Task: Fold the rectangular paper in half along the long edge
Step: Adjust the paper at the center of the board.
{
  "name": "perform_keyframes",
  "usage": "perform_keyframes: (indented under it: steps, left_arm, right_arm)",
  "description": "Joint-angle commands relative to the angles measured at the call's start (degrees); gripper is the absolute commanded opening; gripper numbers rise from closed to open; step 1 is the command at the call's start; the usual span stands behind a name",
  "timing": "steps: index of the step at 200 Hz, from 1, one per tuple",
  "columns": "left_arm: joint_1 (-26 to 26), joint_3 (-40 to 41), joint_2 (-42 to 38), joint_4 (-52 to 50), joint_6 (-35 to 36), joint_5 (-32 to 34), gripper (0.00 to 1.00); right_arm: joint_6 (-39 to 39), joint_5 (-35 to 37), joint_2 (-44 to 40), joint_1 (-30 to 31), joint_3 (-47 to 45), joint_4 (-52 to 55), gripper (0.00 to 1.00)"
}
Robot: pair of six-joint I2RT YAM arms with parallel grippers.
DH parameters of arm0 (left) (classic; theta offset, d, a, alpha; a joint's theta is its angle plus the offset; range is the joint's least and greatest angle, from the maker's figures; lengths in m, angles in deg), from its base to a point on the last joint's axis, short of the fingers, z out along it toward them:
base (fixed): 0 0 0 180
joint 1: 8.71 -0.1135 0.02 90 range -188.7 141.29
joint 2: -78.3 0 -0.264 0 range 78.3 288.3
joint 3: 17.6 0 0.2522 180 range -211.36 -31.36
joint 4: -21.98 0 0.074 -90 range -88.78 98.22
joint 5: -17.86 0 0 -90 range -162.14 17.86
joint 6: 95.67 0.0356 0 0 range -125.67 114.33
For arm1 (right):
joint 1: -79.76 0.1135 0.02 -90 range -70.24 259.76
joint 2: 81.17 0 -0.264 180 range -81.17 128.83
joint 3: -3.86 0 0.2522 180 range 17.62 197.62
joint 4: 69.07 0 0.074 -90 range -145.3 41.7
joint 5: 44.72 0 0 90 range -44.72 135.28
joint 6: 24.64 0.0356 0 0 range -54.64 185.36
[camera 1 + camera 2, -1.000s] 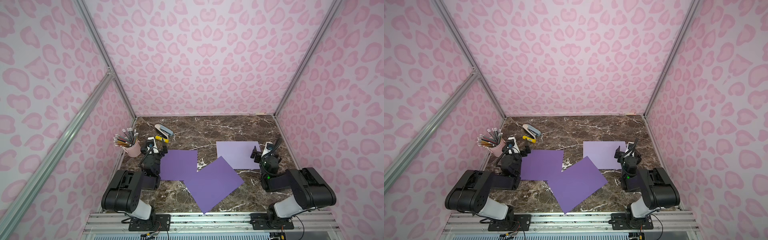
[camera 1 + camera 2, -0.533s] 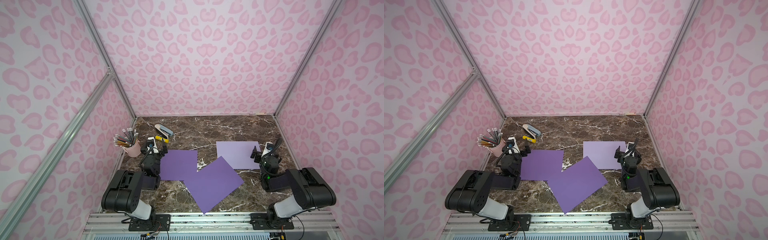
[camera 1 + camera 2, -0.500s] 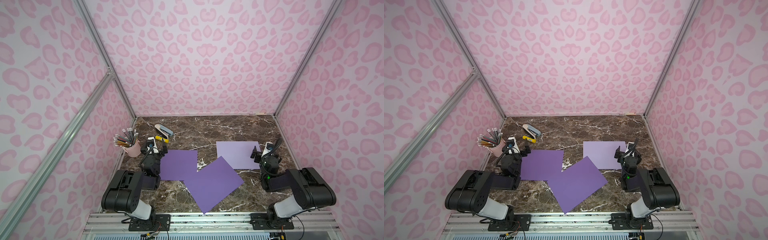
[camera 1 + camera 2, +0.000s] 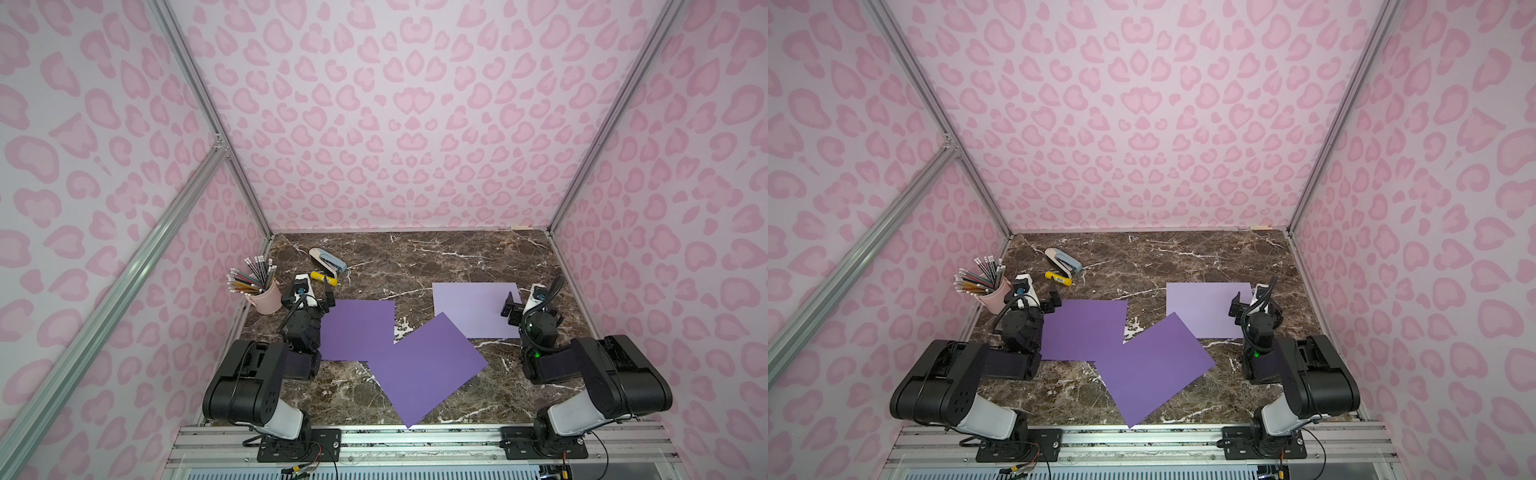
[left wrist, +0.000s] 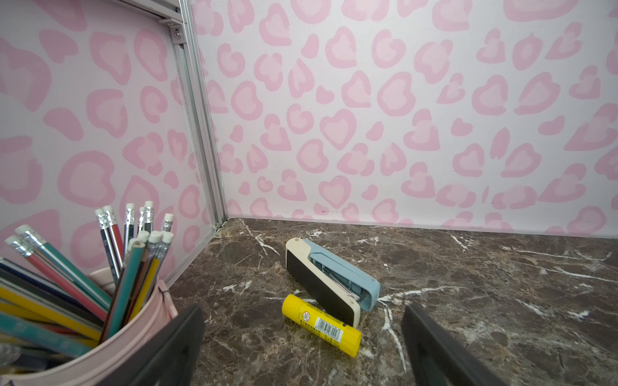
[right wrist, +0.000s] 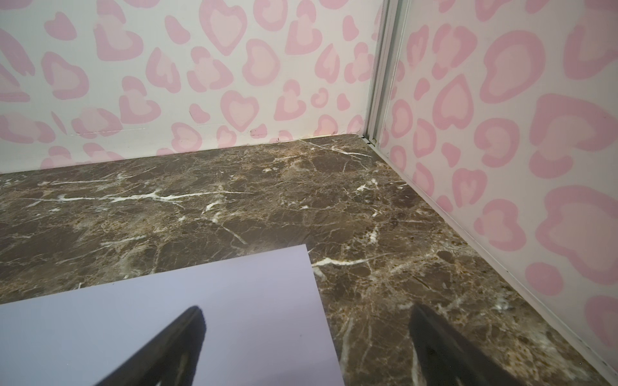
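Note:
Three flat paper sheets lie on the marble table [image 4: 436, 257]. A dark purple sheet [image 4: 359, 328] sits left of centre, and a tilted dark purple sheet [image 4: 428, 370] overlaps its near corner and reaches the front edge. A pale lavender sheet [image 4: 473, 307] lies at the right. My left gripper [image 4: 308, 300] stands open at the far left corner of the left sheet, holding nothing. My right gripper [image 4: 530, 309] is open over the lavender sheet's right edge. In the right wrist view that lavender sheet [image 6: 167, 327] ends between the right gripper's [image 6: 306, 334] spread fingers.
A pink cup of pencils [image 4: 266, 297] stands by the left wall, close beside the left gripper [image 5: 302, 334]. Just beyond that gripper lie a yellow glue stick [image 5: 321, 324] and a blue and cream stapler [image 5: 331, 280]. Pink patterned walls close in three sides.

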Motion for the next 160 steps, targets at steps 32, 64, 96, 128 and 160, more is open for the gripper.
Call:
perform_keyframes:
  steps: [32, 64, 96, 128, 160]
  left_arm:
    - [-0.1, -19.6, -5.9, -33.1, -2.4, 9.0, 0.96]
    - [-0.4, -38.5, -10.2, -55.6, -1.7, 6.1, 0.94]
    - [-1.8, -39.2, -23.3, -55.0, -7.0, 0.5, 0.96]
    - [-2.1, -37.9, -34.4, -56.0, -9.6, -4.6, 0.97]
    - [-2.0, -39.1, -40.1, -63.0, -9.9, -14.4, 0.90]
  right_arm:
    - [-0.6, -0.8, -6.7, 0.5, 6.5, 10.6, 1.00]
    - [12.2, -3.6, -19.9, -3.7, 20.3, 39.6, 1.00]
    - [19.5, -13.3, -28.9, -9.4, 27.8, 53.2, 1.00]
    - [24.6, -23.3, -36.5, -15.6, 27.3, 54.0, 0.97]
    - [21.7, -30.0, -37.0, -14.1, 31.5, 63.1, 0.82]
